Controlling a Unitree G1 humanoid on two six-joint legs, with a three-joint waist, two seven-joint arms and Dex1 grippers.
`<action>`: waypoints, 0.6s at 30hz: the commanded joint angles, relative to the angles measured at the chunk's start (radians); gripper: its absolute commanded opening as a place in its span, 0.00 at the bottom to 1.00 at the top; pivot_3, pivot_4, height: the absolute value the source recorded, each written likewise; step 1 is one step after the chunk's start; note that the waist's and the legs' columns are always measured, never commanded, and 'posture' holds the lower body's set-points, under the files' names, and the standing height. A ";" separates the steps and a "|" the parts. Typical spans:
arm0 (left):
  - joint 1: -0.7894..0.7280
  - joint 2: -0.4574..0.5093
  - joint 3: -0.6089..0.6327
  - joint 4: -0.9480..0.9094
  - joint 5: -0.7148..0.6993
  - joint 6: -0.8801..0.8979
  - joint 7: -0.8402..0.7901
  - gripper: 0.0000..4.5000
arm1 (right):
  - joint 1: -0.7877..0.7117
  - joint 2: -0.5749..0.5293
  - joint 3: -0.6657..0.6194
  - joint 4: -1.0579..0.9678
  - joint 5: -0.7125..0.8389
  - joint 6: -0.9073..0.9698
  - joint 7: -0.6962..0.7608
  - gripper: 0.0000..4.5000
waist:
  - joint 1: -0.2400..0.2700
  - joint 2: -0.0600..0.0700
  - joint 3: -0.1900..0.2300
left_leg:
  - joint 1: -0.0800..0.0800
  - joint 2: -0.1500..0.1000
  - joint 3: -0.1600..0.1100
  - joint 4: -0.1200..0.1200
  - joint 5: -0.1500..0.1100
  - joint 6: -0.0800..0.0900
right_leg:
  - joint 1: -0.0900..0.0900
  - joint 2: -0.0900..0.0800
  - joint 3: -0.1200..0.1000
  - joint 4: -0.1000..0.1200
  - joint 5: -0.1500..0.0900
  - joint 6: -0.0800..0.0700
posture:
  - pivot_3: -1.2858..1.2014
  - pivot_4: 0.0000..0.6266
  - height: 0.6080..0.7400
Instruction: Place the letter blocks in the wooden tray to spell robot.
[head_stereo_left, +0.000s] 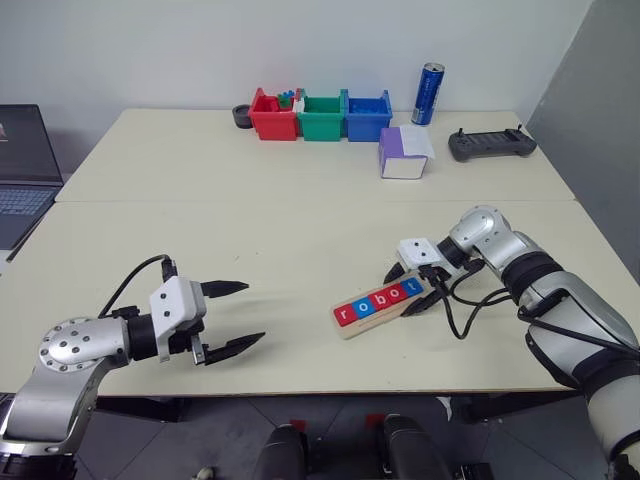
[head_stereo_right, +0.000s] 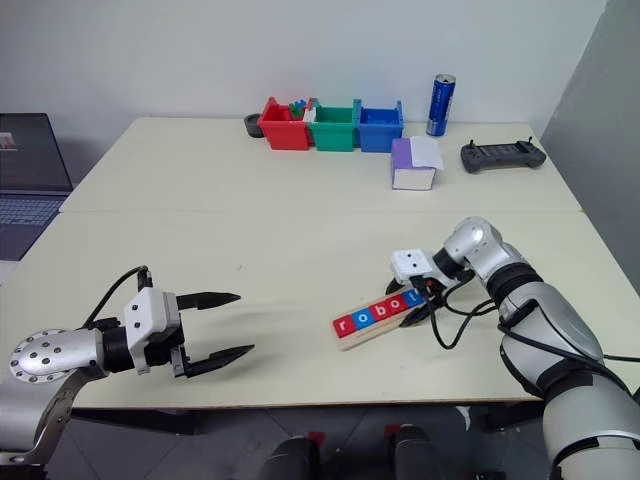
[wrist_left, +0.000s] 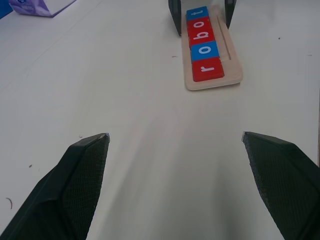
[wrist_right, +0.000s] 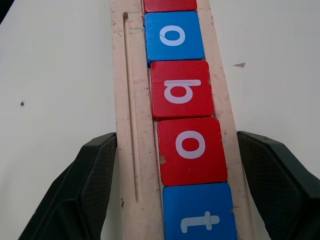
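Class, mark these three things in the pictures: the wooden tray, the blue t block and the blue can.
wooden tray (wrist_right: 131, 125), right wrist view, bare grooved rim.
blue t block (wrist_right: 200, 216), right wrist view, its face.
blue can (head_stereo_left: 429, 94), left eye view, mid-body.

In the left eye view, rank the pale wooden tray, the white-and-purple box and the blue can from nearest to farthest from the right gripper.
1. Pale wooden tray, between the right gripper's fingers, at the table's near edge.
2. White-and-purple box, mid-table beyond it.
3. Blue can, upright at the far edge.

Bare table between left claw and wooden tray, bins well behind.
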 joint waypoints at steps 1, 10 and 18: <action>-0.011 0.010 0.021 -0.004 -0.005 -0.022 -0.004 1.00 | -0.001 -0.015 -0.090 -0.022 -0.011 0.066 0.054 0.76 | 0.000 0.000 0.000 | 0.000 0.000 0.000 0.000 0.000 0.000 | 0.000 0.000 0.000 0.000 0.000 0.000 | 0.52 0.24 1.00; -0.021 0.002 0.007 -0.013 -0.007 -0.016 0.006 1.00 | 0.192 -0.113 -0.252 -0.371 -0.094 0.298 -0.123 0.76 | 0.008 0.000 0.000 | -0.004 0.000 0.000 -0.001 0.000 0.000 | -0.003 0.000 -0.001 -0.001 0.001 0.001 | 0.52 0.24 1.00; -0.051 -0.005 -0.017 -0.008 -0.003 -0.008 0.008 1.00 | 0.381 -0.182 -0.341 -0.794 -0.129 0.584 -0.267 0.76 | 0.009 0.000 0.000 | -0.005 0.000 0.000 -0.001 0.000 0.000 | -0.004 0.000 -0.001 -0.002 0.000 0.003 | 0.52 0.24 1.00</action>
